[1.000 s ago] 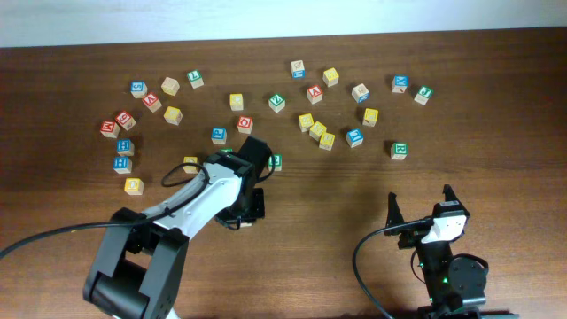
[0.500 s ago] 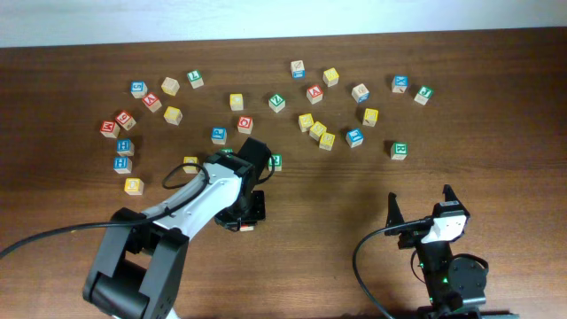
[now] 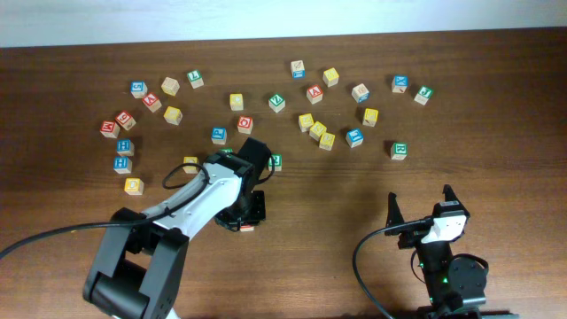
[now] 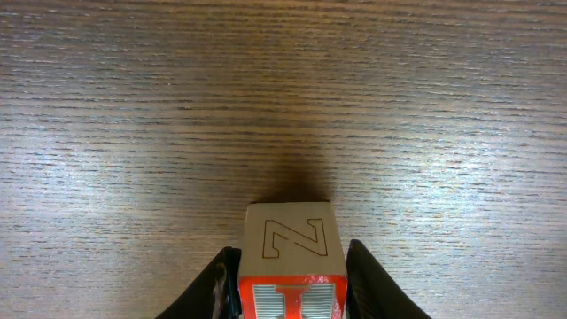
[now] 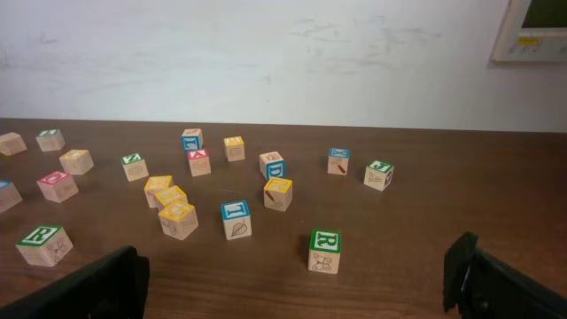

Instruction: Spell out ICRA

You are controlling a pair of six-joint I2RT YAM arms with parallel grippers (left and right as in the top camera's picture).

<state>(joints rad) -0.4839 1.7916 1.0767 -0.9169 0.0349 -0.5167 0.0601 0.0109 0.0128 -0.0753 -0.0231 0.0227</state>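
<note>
- The left end effector is letting go of the small wooden cube with a red I face and an outlined N face; its dark fingers are at the cube's left and right sides
- That cube sits in the bare near-middle stretch of the dark brown wooden desk, nearer than the scattered wooden letter blocks lying along the far side
- The overhead view shows the red face turned upward, so the I looks ready to read from above; judged from the wrist view, the cube's shadow meets its far edge, so it is at the desk or just above it, and I cannot tell which
- The step in hand appears to be setting down the first letter; it calls for making sure the base lies flat, then opening the fingers evenly so neither side drags the cube round
- Room must stay to the right of this cube for C, R and A, so placing it toward the left of the bare stretch is wise
- After release, a straight lift avoids knocking it
- The right end effector rests near right, spread wide and holding nothing; a wooden cube with a green R top lies near it, a likely later pick
</note>
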